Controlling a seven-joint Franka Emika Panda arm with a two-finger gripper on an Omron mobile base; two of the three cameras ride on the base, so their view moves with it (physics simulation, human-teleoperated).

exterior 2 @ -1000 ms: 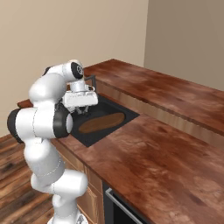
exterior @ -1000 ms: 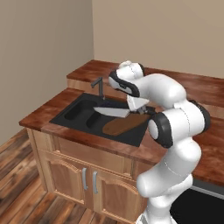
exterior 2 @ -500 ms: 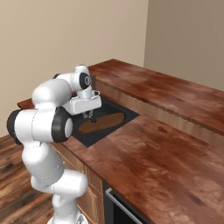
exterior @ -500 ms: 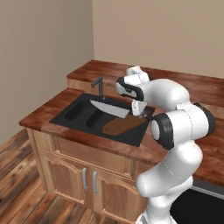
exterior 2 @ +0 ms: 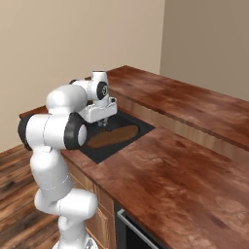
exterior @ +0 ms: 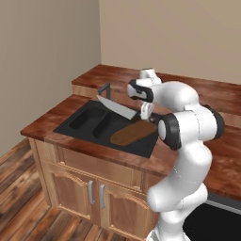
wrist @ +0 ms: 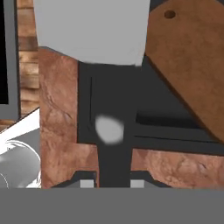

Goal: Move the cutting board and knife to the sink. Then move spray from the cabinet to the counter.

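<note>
Hand view, nearest first: the knife (wrist: 114,144) runs up between the two dark finger tips, black handle low with a pale rivet, broad grey blade filling the top; fingers narrow, clamped on the handle. Beside it to the right, the cutting board (wrist: 192,65), brown with a hole near its end, lies at a slant over the dark sink (wrist: 162,109) floor; red-brown counter (wrist: 57,113) edges the basin on the left and below. Left base view: gripper (exterior: 142,113) hangs over the right part of the sink (exterior: 75,123), holding the knife (exterior: 117,108) clear of the basin, blade pointing left and a bit up toward the dark faucet (exterior: 104,89). Cutting board (exterior: 133,133) lies in the right end of the sink, just below the gripper, apart from the blade. Counter (exterior: 49,124) wraps the sink; lower cabinets (exterior: 94,190) with grey curved handles sit beneath. Right base view: gripper (exterior 2: 102,122) sits low over the sink (exterior 2: 109,148), cutting board (exterior 2: 113,136) lying lengthwise inside, one end under the hand. Further back a raised counter ledge (exterior 2: 165,95) runs along the beige wall (exterior 2: 73,44). Wood floor (exterior: 23,207) at lower left.
</note>
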